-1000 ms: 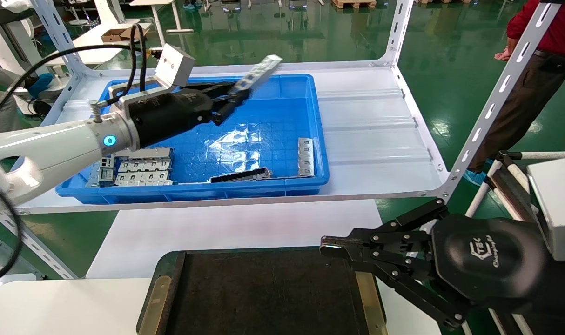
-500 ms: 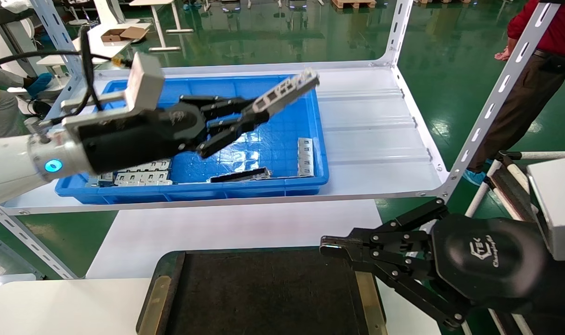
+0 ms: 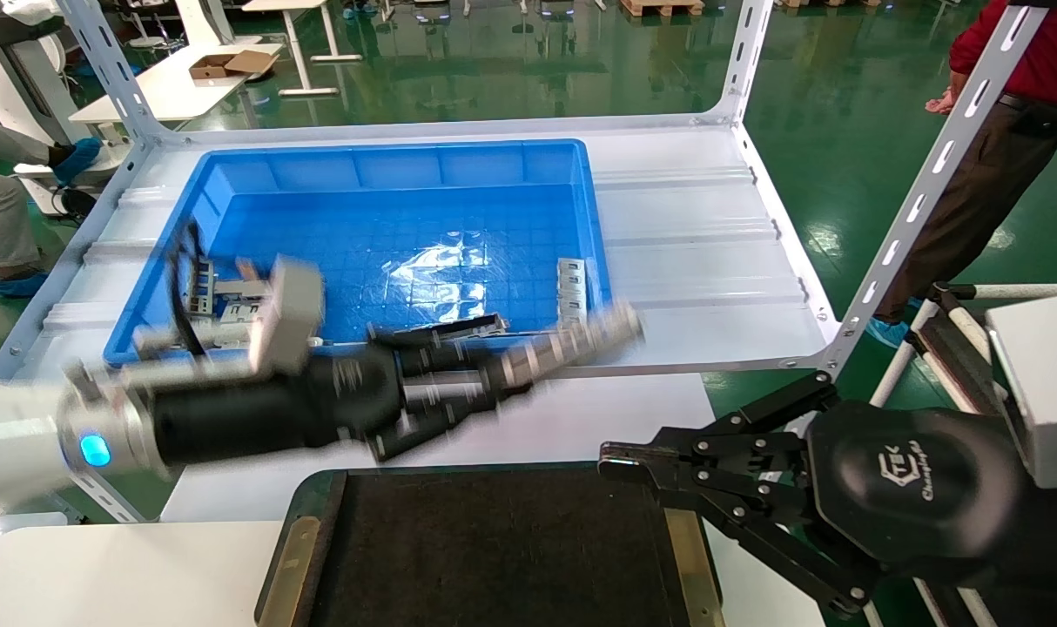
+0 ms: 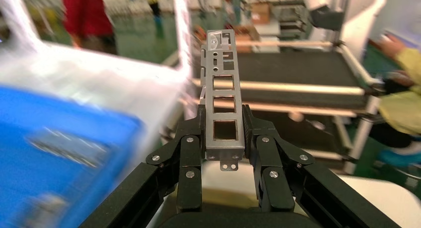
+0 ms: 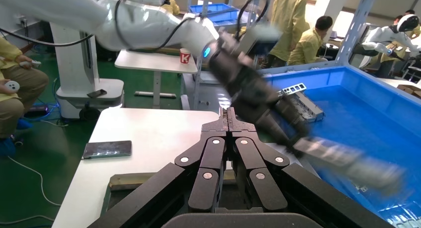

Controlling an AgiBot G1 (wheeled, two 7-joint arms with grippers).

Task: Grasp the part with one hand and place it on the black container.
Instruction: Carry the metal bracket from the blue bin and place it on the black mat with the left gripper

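Note:
My left gripper [image 3: 485, 383] is shut on the part [image 3: 572, 348], a silver-grey bracket strip with square cutouts [image 4: 221, 96] that sticks out past the fingertips. In the head view it hangs over the white table, between the blue bin's front edge and the black container [image 3: 494, 557], a shallow black tray with brass side strips. My right gripper [image 3: 611, 461] is shut and holds nothing, parked at the tray's far right corner; the right wrist view shows its fingertips [image 5: 230, 114] pressed together.
The big blue bin [image 3: 598, 252] on the white rack shelf holds a bunch of grey brackets [image 3: 211, 296], a dark long bar [image 3: 450, 329] and a loose grey strip [image 3: 571, 292]. Slotted rack posts [image 3: 920, 200] stand at the right. A person in red [image 3: 1016, 87] stands beyond the rack.
My left arm has swung out of the blue bin, down and toward me, carrying the part to well above the table before the tray. The right arm has not moved.

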